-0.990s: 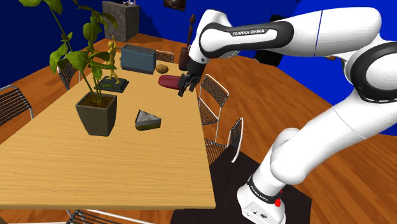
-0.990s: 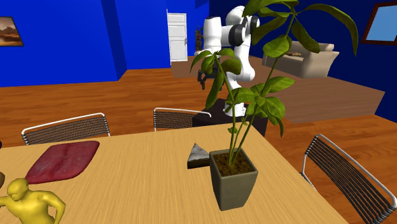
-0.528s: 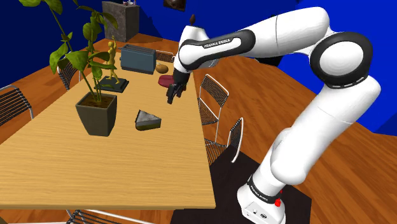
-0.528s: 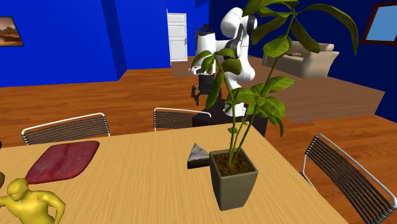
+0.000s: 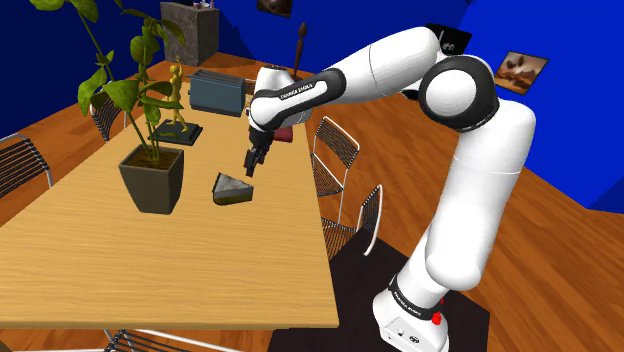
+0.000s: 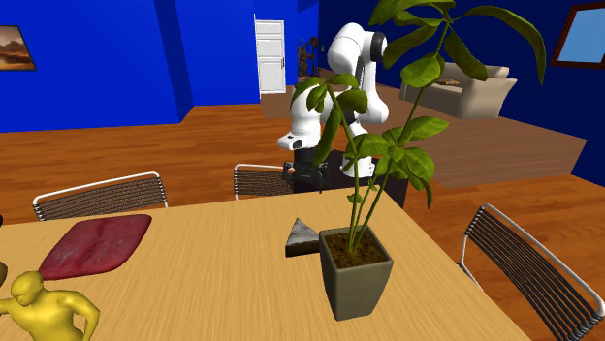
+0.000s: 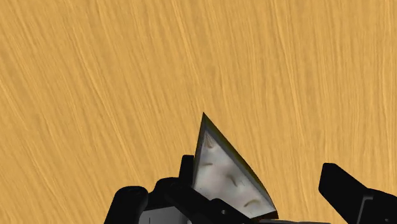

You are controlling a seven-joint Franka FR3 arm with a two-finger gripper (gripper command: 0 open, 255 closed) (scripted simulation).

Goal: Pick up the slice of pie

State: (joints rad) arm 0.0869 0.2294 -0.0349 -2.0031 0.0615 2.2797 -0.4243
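Note:
The slice of pie (image 5: 232, 189) is a pale wedge with a dark crust, lying flat on the wooden table (image 5: 90, 260) next to the plant pot. My black gripper (image 5: 250, 165) hangs just above and slightly behind it, pointing down, touching nothing. In the wrist view the pie slice (image 7: 226, 172) lies between my fingers, with the gripper (image 7: 238, 200) open and both fingers clear of the wedge. From the second exterior view the pie slice (image 6: 302, 235) sits beside the pot and the gripper (image 6: 293, 171) hovers beyond the table's far edge line.
A potted plant (image 5: 152, 178) stands close to the pie on the shoulder view's left. Farther back are a gold figurine (image 5: 177, 100), a grey-blue box (image 5: 218, 93) and a dark red mat (image 6: 95, 244). Wire chairs (image 5: 335, 150) line the table's edges.
The arm has swung toward the shoulder view's left and lowered. The gripper went from higher up and nearer the robot's base to just above the pie slice. The pie has not moved.

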